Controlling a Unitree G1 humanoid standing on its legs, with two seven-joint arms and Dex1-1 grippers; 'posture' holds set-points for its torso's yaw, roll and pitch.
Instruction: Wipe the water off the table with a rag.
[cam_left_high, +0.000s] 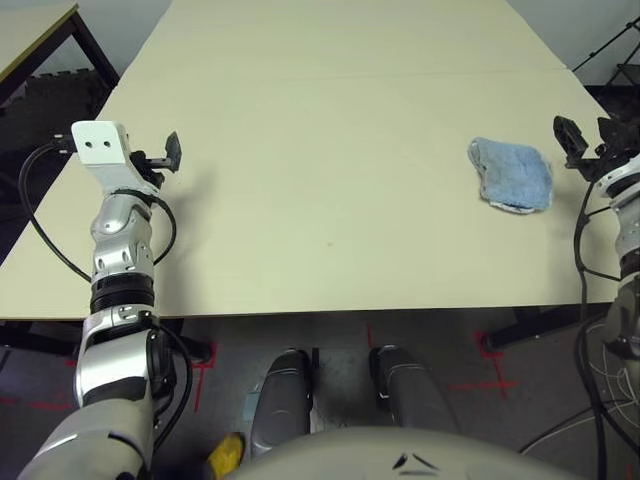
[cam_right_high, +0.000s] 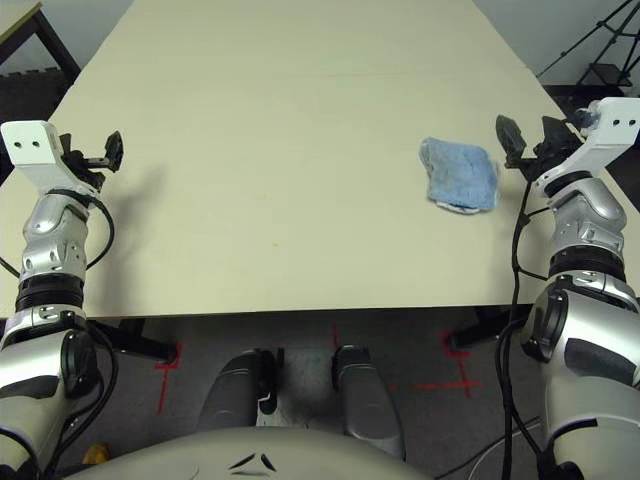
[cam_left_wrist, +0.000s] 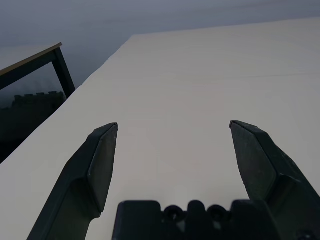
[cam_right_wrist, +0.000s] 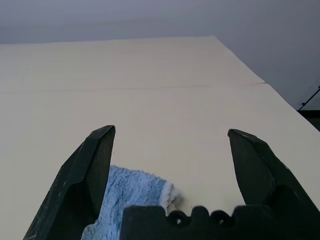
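Note:
The light blue rag (cam_left_high: 511, 175) lies folded on the right part of the pale cream table (cam_left_high: 330, 130), also seen in the right wrist view as the rag (cam_right_wrist: 127, 192). My right gripper (cam_right_high: 530, 135) hovers just right of the rag at the table's right edge, open and empty, its fingers (cam_right_wrist: 92, 165) spread wide with the rag's corner between and below them. My left gripper (cam_left_high: 172, 152) is over the table's left side, far from the rag. In the left wrist view it is open (cam_left_wrist: 172, 130) with nothing in it. I cannot make out the water on the table top.
A faint seam (cam_left_high: 350, 75) crosses the far part of the table. A smaller dark-framed table (cam_left_high: 30, 30) stands at the far left. A black tripod (cam_right_high: 600, 50) stands beyond the right edge. Cables hang by both arms.

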